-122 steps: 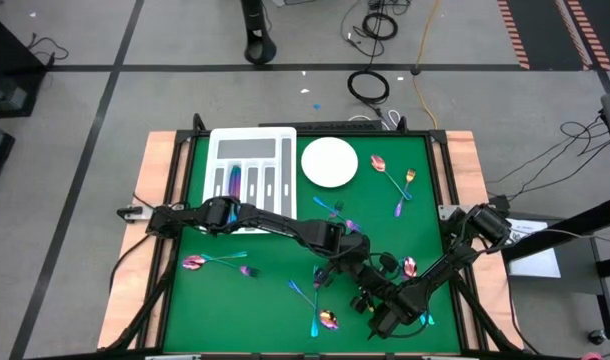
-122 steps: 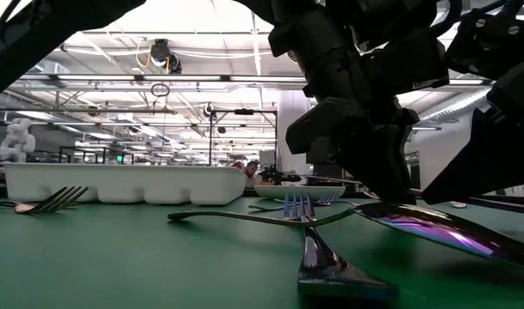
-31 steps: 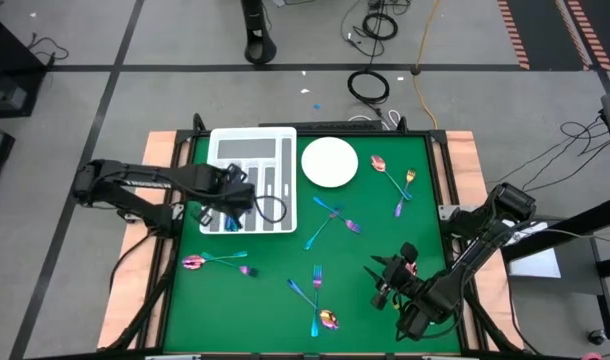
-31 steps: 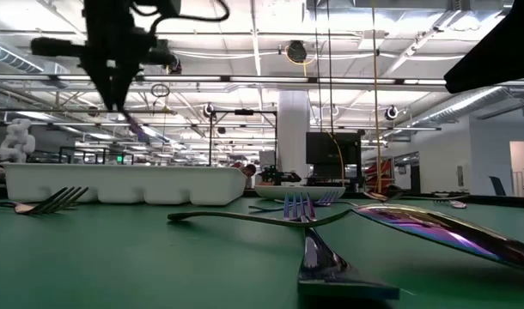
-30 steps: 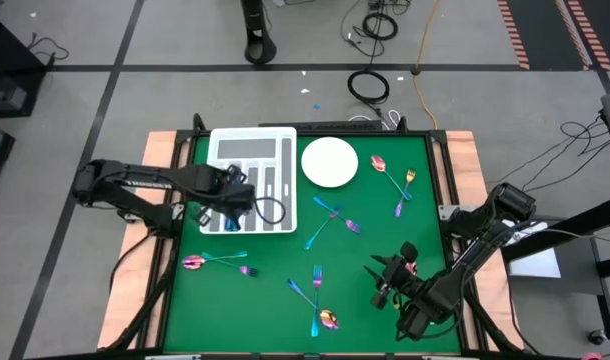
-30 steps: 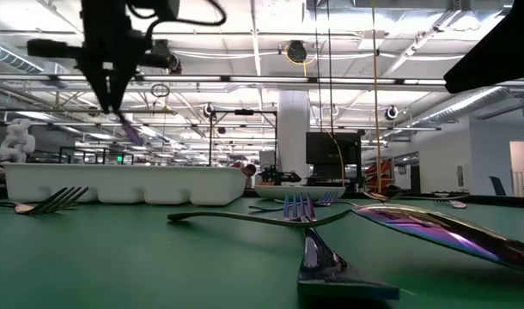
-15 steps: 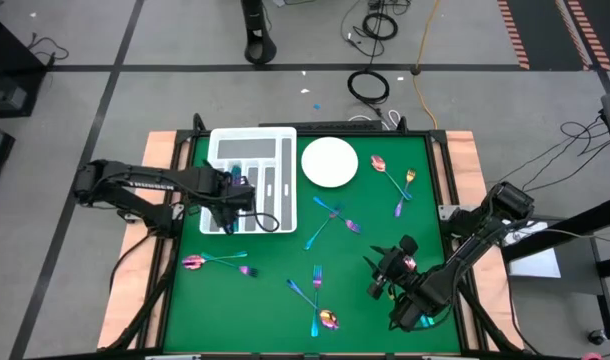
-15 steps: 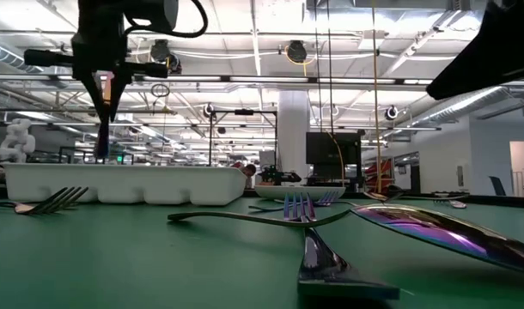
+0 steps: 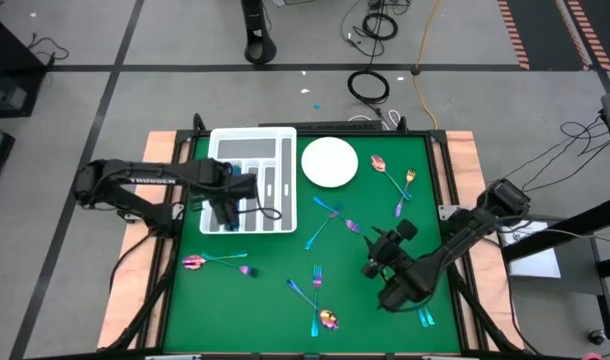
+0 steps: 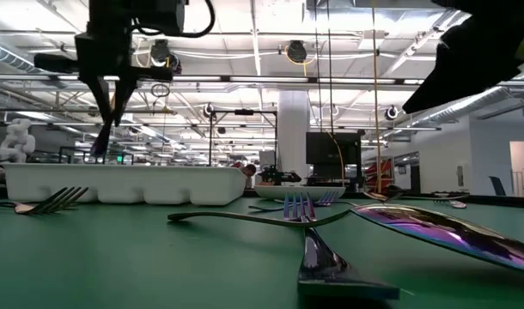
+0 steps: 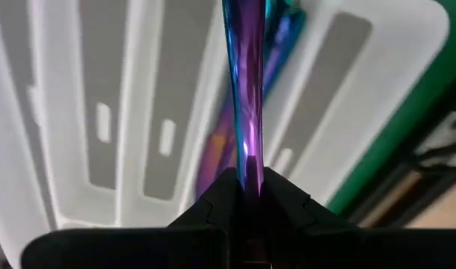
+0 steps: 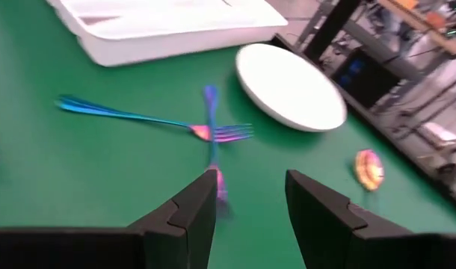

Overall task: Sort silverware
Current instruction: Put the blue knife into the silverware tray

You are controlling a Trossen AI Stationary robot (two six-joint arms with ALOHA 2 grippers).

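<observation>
Left claw (image 11: 247, 196) clamped on iridescent utensil (image 11: 247, 90), hung over white divided tray (image 9: 281, 141) near surface's far-left corner, right claw (image 12: 247, 196) open above crossed forks (image 12: 213, 134) mid-surface

The piece of silverware (image 11: 245, 90) in my left gripper (image 11: 243, 196) shimmers purple, blue and pink. Under it, the tray (image 11: 172, 82) is white with grey slots. My fingers are black. Past my right gripper (image 12: 250, 196) lie a blue fork (image 12: 149, 118) with a pink neck, on a plain green table (image 12: 78, 179), and a white plate (image 12: 291, 86).
</observation>
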